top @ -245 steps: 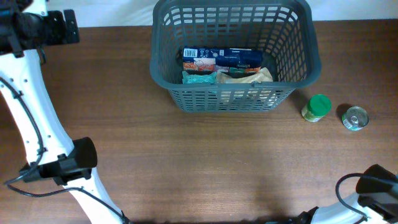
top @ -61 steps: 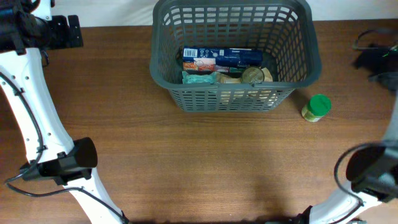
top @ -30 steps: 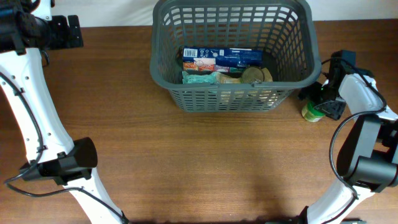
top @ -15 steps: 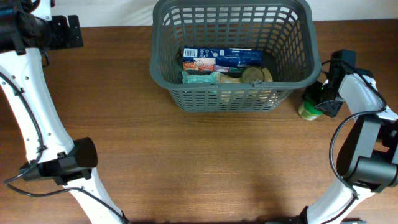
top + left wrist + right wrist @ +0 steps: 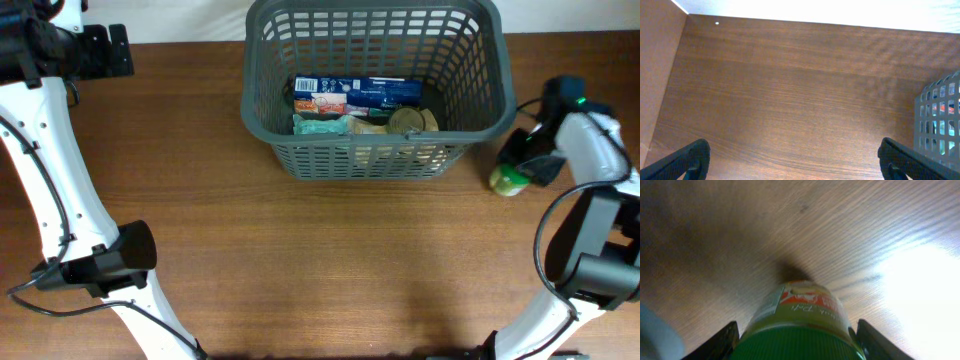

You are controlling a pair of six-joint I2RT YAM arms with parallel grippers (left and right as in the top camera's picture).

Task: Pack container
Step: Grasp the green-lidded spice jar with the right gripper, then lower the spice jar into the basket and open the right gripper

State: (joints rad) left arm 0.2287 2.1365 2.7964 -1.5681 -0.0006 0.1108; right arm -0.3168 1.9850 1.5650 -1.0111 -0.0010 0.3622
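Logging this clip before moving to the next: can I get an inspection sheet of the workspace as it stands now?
Surface: brown wood-grain table.
Job's things: grey basket holds a box, teal packet and can; green-lidded jar outside, to its right.
Clutter: nothing seen.
Hands: left hand open over table; right hand shut on jar.
Cables: thin black cable loops beside right arm.
Surroundings: white backdrop behind table.

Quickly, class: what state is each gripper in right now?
Left gripper: open, holding nothing.
Right gripper: closed on the green-lidded jar.
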